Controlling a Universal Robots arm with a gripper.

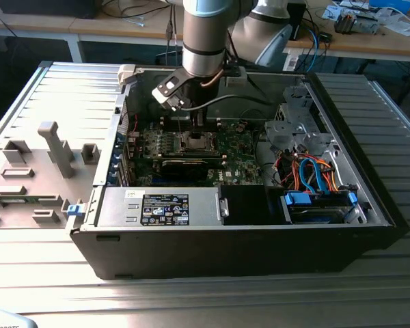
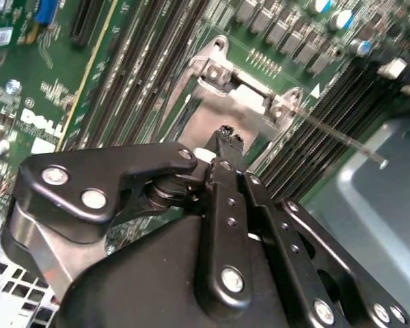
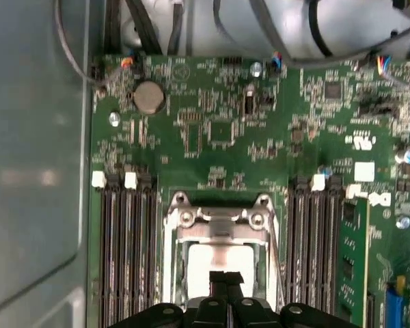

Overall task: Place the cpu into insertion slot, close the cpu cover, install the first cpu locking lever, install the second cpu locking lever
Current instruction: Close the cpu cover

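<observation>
cpu (image 3: 222,258) sits in the insertion slot (image 1: 193,142) mid motherboard (image 3: 219,130), pale silver top showing through the square opening. cpu cover (image 3: 219,231) looks laid down flat over it, hinge end away from the claw; judged closed, so the chip is held in place. Gripper (image 3: 225,278) hangs right over the chip's near edge, fingers pinched together with nothing between them. That probably makes one narrow tip for pushing parts rather than grasping; can't tell if it touches the metal. In the second wrist view a thin locking lever (image 2: 342,140) runs from the cover's corner out over the memory slots (image 2: 328,102); it looks unlatched. All of this sits inside the open computer case (image 1: 246,253).
</observation>
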